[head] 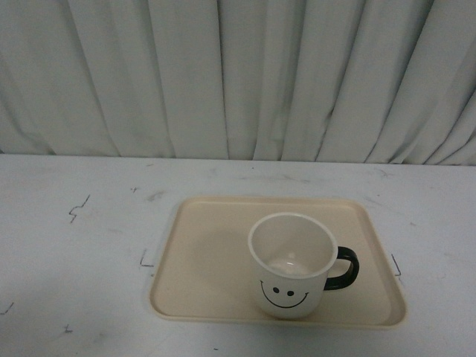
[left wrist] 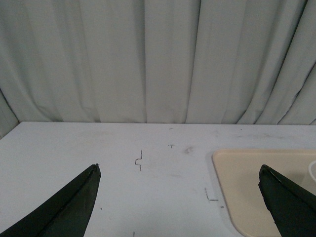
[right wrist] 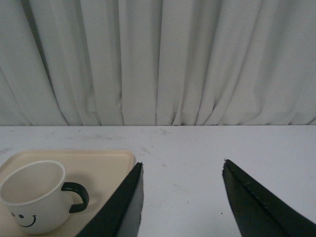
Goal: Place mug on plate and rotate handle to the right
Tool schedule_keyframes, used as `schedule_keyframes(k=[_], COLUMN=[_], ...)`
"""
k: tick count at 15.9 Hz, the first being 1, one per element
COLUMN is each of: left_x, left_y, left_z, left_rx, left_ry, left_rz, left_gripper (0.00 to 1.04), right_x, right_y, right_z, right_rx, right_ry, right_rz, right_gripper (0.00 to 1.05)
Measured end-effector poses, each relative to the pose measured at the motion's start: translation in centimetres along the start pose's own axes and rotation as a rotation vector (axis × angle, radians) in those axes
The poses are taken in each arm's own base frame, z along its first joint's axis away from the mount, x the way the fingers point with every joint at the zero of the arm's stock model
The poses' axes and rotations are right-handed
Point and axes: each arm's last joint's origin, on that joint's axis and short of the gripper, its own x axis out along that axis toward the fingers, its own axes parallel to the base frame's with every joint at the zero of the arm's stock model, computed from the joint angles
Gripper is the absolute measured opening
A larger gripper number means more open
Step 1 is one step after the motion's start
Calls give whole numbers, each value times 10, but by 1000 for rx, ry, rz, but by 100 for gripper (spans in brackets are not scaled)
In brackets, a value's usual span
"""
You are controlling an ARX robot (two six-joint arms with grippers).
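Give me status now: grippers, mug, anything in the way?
Left gripper open, right gripper open, both hold nothing. Mug upright on plate, handle points to the right. Nothing blocking near the plate.

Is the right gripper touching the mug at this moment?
Apart. In the right wrist view the open right gripper has bare table and plate between its finger and the mug; the front view shows no gripper near it.

One mug (head: pixel 290 266), one plate (head: pixel 208 253).
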Motion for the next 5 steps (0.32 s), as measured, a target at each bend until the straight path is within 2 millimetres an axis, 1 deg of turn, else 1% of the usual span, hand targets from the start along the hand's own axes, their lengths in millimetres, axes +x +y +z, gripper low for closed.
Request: schedule_keyframes(k=[3, 4, 5], left_x=[0, 0, 0], left_y=[0, 0, 0], left_z=[0, 0, 0], left_rx=[0, 0, 0], left_ry=[0, 0, 0], left_rz=[0, 0, 0], left_gripper=[98, 98, 98], right_x=[0, 0, 0], right_y=[0, 0, 0], right_z=[0, 0, 0], right_rx=[0, 1, 1], right_ry=[0, 0, 0], right_rz=[0, 0, 0], right_gripper=[89, 98, 98])
